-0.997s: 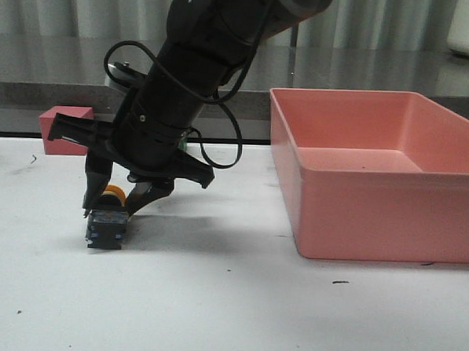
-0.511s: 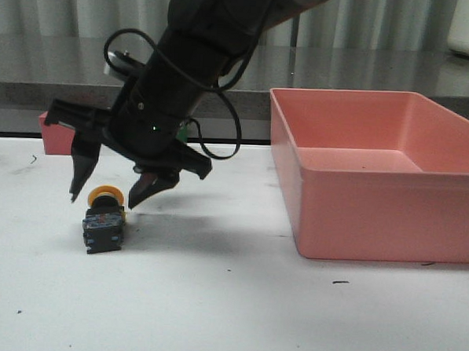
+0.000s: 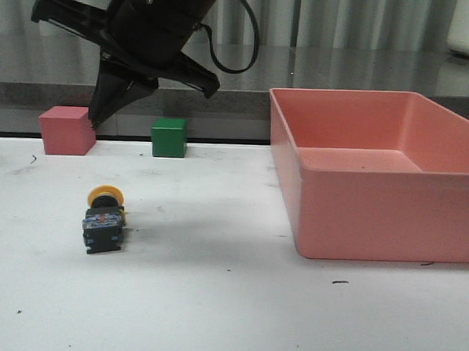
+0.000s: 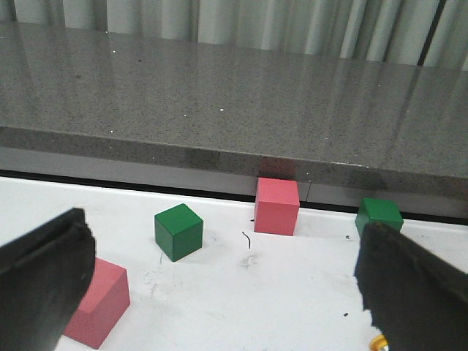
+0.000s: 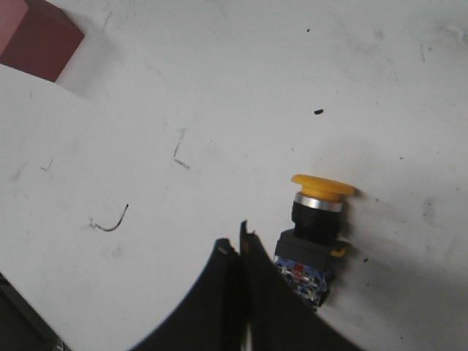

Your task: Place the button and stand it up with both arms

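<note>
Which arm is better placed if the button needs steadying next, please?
Probably right: the right claw, shut, hangs above and behind the button. The left claw is open, but its view barely catches the cap.

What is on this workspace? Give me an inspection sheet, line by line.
Surface: white table, scuffed with dark marks.
Job's things: yellow-capped push button with a dark base, lying on its side and held by nothing.
Clutter: red cube, green cube, empty pink plastic tray. The left wrist view shows a second green cube and a pink cube.
Grippers: left gripper open, raised; right gripper shut, above and behind the button.
Cables: black cable looping off the arm.
Surroundings: grey counter, curtains.
</note>
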{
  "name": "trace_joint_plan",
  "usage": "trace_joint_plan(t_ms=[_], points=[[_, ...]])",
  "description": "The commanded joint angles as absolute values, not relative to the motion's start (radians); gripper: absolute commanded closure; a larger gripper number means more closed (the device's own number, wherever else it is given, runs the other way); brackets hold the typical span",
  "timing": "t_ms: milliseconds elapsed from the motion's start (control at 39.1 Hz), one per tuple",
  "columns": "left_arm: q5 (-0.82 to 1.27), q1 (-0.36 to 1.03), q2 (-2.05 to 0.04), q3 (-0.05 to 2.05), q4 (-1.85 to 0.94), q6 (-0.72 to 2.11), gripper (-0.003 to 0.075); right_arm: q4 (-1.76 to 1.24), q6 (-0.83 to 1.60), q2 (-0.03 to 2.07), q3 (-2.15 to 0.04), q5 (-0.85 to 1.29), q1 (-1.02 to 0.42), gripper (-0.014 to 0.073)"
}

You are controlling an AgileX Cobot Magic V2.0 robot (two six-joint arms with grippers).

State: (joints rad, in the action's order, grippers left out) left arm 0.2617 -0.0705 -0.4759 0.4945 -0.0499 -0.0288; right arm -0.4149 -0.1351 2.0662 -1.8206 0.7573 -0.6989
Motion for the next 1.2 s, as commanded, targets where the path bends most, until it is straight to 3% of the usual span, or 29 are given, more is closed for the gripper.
trace_joint_plan(t_ms=[0,256,716,1176], points=[[0.189,-0.072,-0.488,0.532,-0.052,-0.033,0.0029,-0.417,-0.098,1.959,-1.847,0.776,-0.68,0.0657],[0.189,-0.072,-0.488,0.532,-0.052,-0.033,0.0029,-0.417,0.0,1.817,-1.788,0.948,-0.554,0.0657],[0.189,-0.072,-0.488,0.532,-0.052,-0.033,0.0029,-0.274,0.068,1.364,-1.263,0.894,-0.174,0.0657],[0.189,-0.072,-0.488,0.532,-0.052,-0.033,0.0029,-0.22,0.068,0.911,-0.893,0.652,-0.159,0.0662]])
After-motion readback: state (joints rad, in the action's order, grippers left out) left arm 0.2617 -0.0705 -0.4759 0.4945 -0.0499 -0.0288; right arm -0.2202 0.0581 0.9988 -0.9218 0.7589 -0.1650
